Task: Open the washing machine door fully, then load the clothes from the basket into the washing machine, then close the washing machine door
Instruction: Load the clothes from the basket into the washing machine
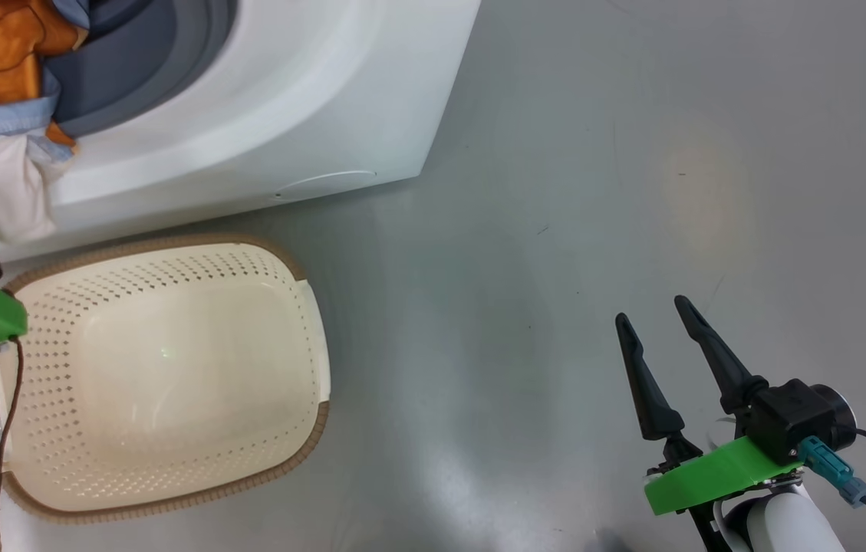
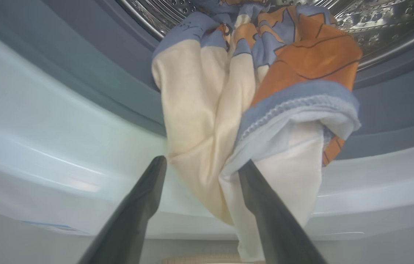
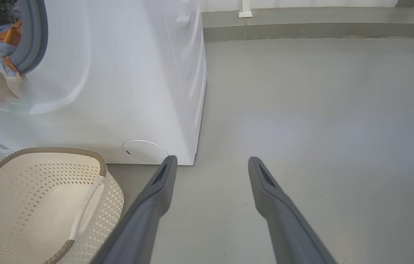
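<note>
Glossy washing machine (image 1: 310, 92), perforated plastic basket (image 1: 49, 360)

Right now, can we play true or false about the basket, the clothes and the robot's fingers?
1. The basket is full of clothes. False: nothing lies in it.
2. The clothes hang partly out of the washing machine. True.
3. The right fingers are pinching a sock. False: they are spread apart, holding nothing, over the grey floor.
4. The left fingers are spread apart, right by the hanging white cloth. True.
</note>
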